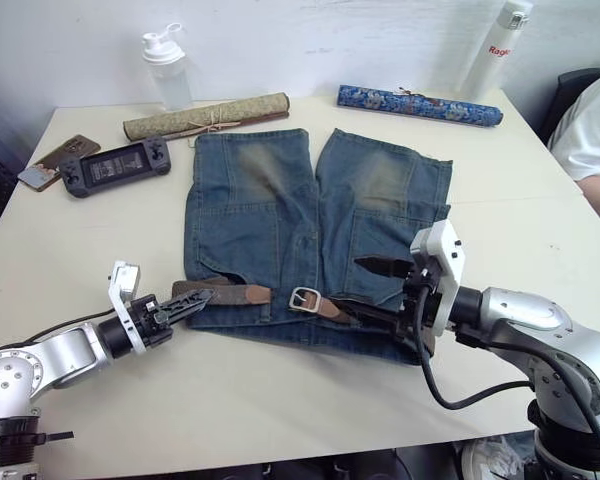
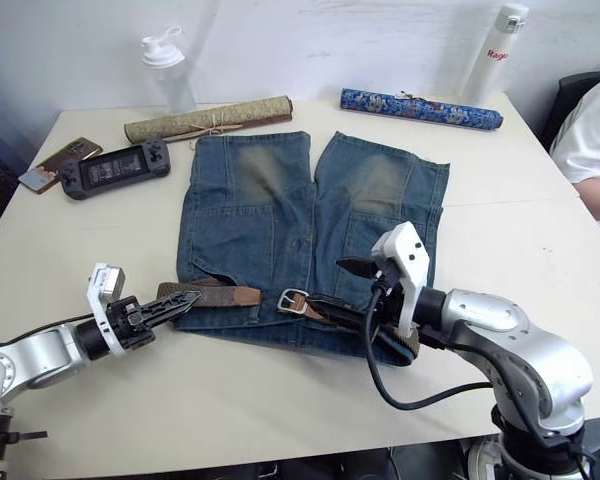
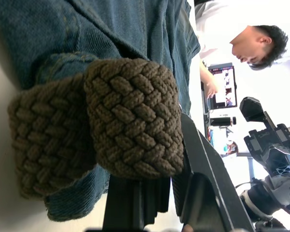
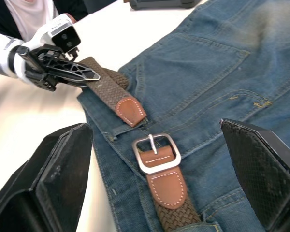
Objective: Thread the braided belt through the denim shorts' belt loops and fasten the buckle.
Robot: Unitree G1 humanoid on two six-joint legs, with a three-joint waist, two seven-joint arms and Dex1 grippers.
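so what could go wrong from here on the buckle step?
1. The left gripper pinches the braided belt well behind its tan tip, so the soft weave may fold instead of feeding.
2. The tip and the buckle lie apart and out of line; it may miss the frame.
3. The right gripper is open over the buckle; nothing pins it, so it could slide on the denim shorts.

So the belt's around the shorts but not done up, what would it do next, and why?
Probably the left gripper slides the belt's tan tip toward the buckle. The tip lies short of the buckle's empty frame, apart from it, while the right gripper hovers open over the buckle, ready to steady it.
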